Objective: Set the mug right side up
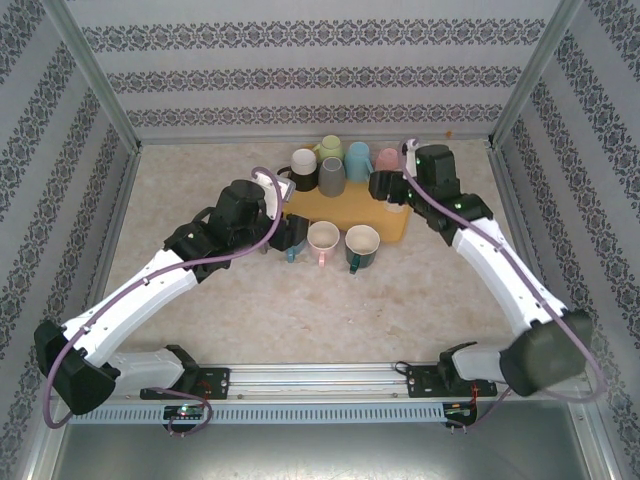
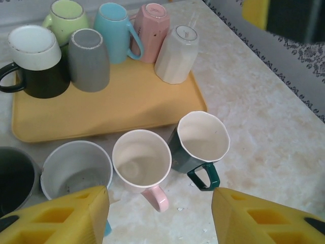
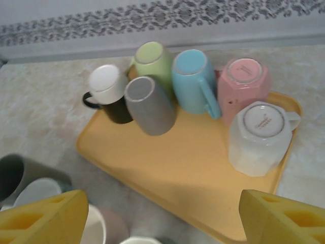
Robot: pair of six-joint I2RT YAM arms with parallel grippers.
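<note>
We see the left gripper (image 2: 161, 206) spread, empty, over upright mugs (image 2: 141, 160) on the tabletop (image 2: 264, 137) — beyond, the right gripper (image 3: 165, 216), also spread, hovers above six inverted mugs (image 3: 260, 134) on the tray (image 3: 177, 168).

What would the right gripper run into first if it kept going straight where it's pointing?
Probably the bare floor of the yellow tray, straight ahead of the open right gripper. The upside-down white mug sits to the right of that line. Depth is unclear.

Bright, even, diffuse lighting; soft shadows on the tray (image 3: 167, 173). Right wrist view slightly blurred; top view sharp.
</note>
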